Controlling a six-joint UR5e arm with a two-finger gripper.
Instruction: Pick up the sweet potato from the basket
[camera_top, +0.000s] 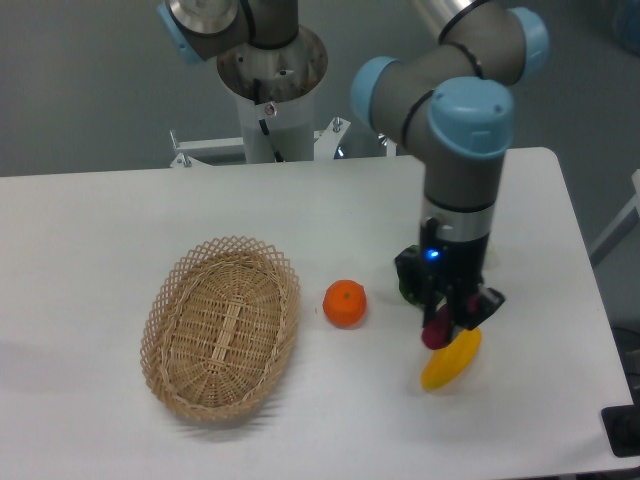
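A fixed camera looks down at a white worktop (120, 210) with a robot arm (460, 150) reaching in from the back. The arm points down at a slant on the right side, its gripper (452, 322) pinching the sweet potato (436, 332) — a small magenta-purple tuber whose lower end shows below the fingers. The sweet potato hangs in the air, out of the basket and well to its right, above the upper end of a yellow fruit (451, 359) that lies on the worktop. Whether tuber and fruit touch cannot be told from this angle.

The basket (221, 326) — oval, tan wicker with a lattice rim — sits on the left half of the worktop with nothing in it. An orange (344, 303) rests just right of the basket, apart from its rim. A sliver of a green vegetable (405, 281) shows behind the gripper, mostly hidden by it.
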